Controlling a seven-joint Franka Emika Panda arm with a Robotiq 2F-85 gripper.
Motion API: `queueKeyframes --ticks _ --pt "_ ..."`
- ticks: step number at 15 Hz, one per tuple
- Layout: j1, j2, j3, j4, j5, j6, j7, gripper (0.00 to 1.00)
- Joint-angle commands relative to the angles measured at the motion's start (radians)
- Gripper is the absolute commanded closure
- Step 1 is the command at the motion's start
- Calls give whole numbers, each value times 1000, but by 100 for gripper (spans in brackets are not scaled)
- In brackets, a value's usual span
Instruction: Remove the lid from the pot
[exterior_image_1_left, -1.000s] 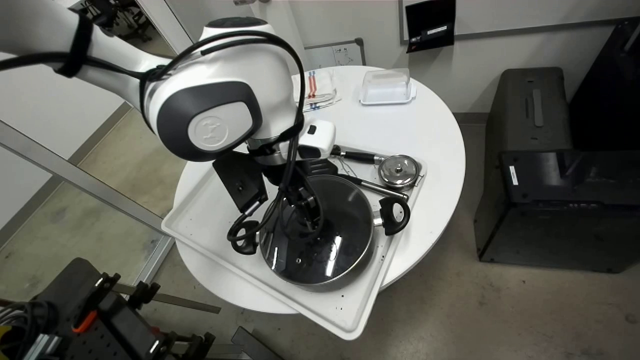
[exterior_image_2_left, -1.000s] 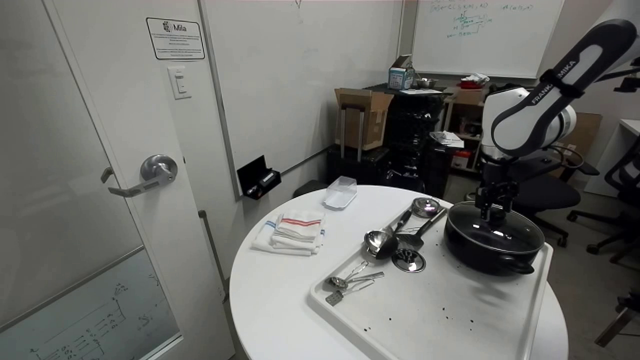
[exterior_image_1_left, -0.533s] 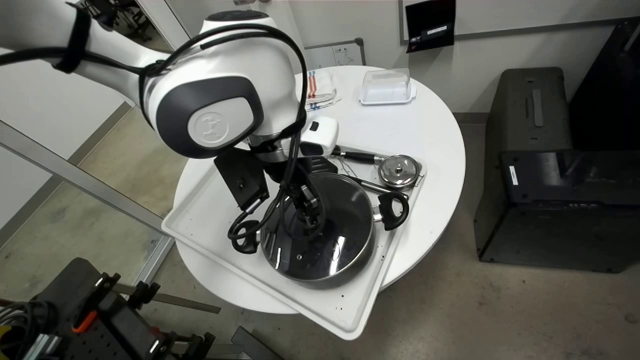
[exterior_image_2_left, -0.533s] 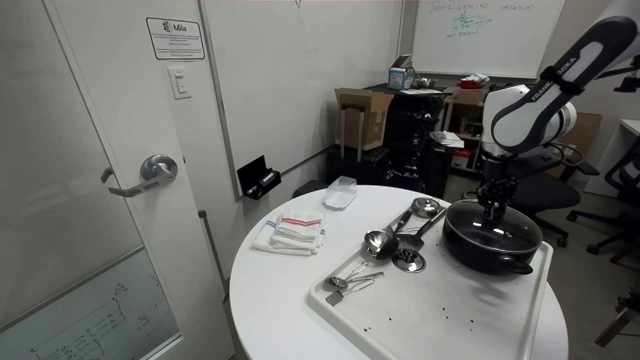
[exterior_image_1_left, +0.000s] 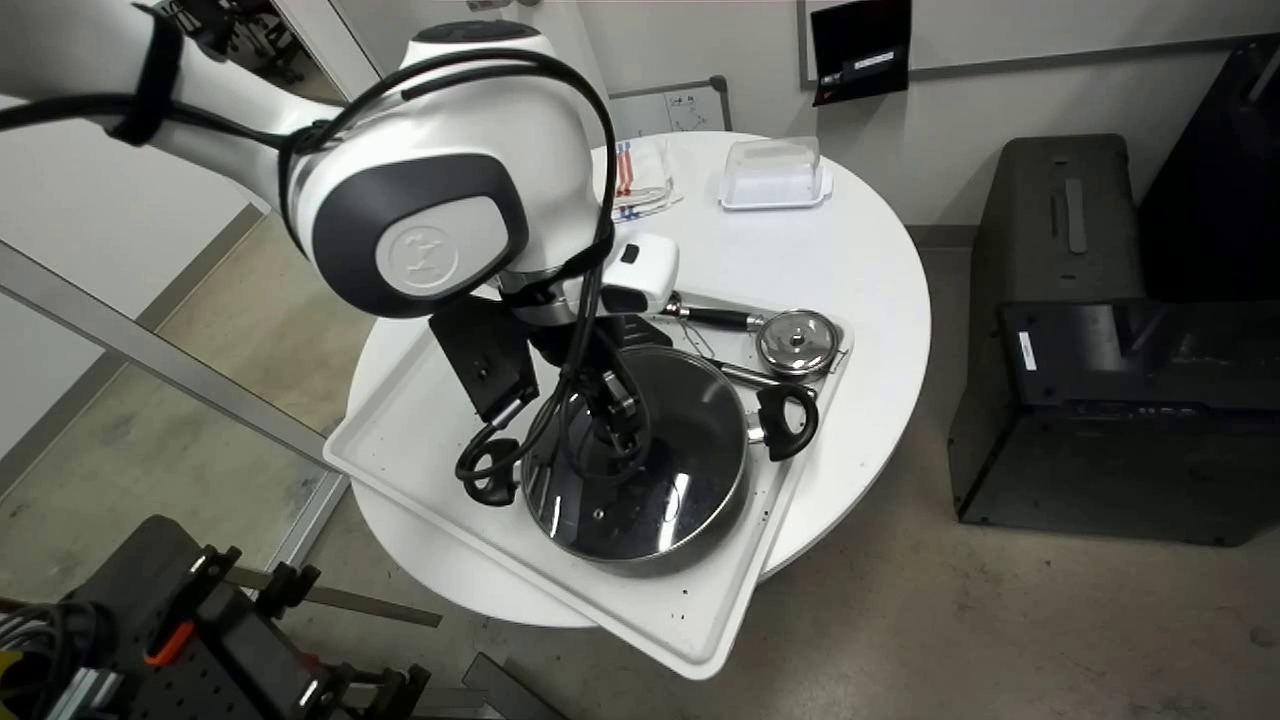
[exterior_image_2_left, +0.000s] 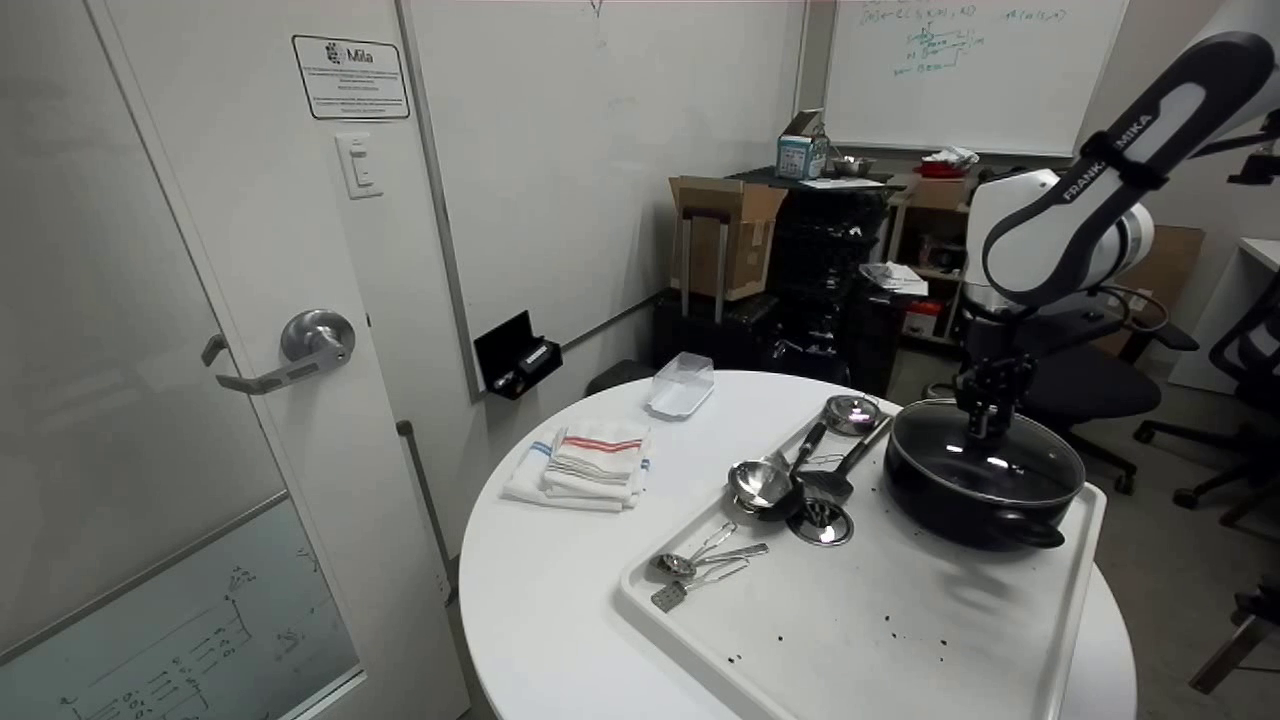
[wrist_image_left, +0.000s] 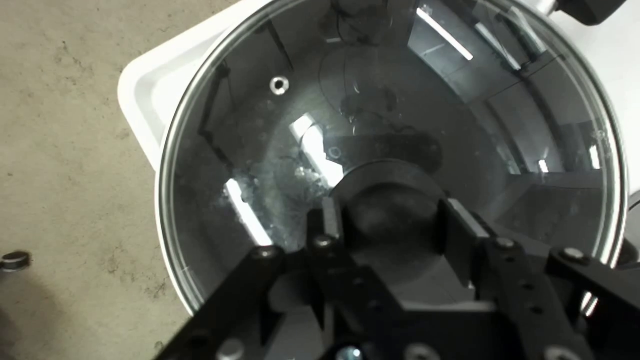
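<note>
The glass lid (wrist_image_left: 270, 130) with its metal rim fills most of the wrist view. It sits on the black pot (exterior_image_2_left: 940, 505), level as far as both exterior views show. At the lid's centre, the dark round knob (wrist_image_left: 390, 205) is between the pads of my gripper (wrist_image_left: 391, 222), one pad against each side. The jaws are closed on it. From above, my gripper (exterior_image_1_left: 625, 450) and its cables cover the knob and part of the glass. The pot's loop handles (exterior_image_1_left: 787, 422) stick out at both sides. The pot's inside is only dimly seen through the glass.
The pot stands on a white tray (exterior_image_2_left: 880, 640) on a round white table (exterior_image_2_left: 560, 590). Beside it lie a ladle (exterior_image_2_left: 757, 485), a black spatula (exterior_image_2_left: 830, 484) and a small metal lid (exterior_image_2_left: 822, 523). Folded towels (exterior_image_2_left: 590, 465) and a clear container (exterior_image_2_left: 682, 385) are farther off.
The jaws have closed around the knob. Pot and lid shifted slightly with the gripper, left in an exterior view. Lately the arm looks still, while the ladle and small metal lid moved a little.
</note>
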Motion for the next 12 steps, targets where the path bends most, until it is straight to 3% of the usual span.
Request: queueKeyframes --ticks 1,12 --pt "-7 -44 7 -15 8 -12 -2 74" --pt "49 -112 17 -40 -34 7 5 74"
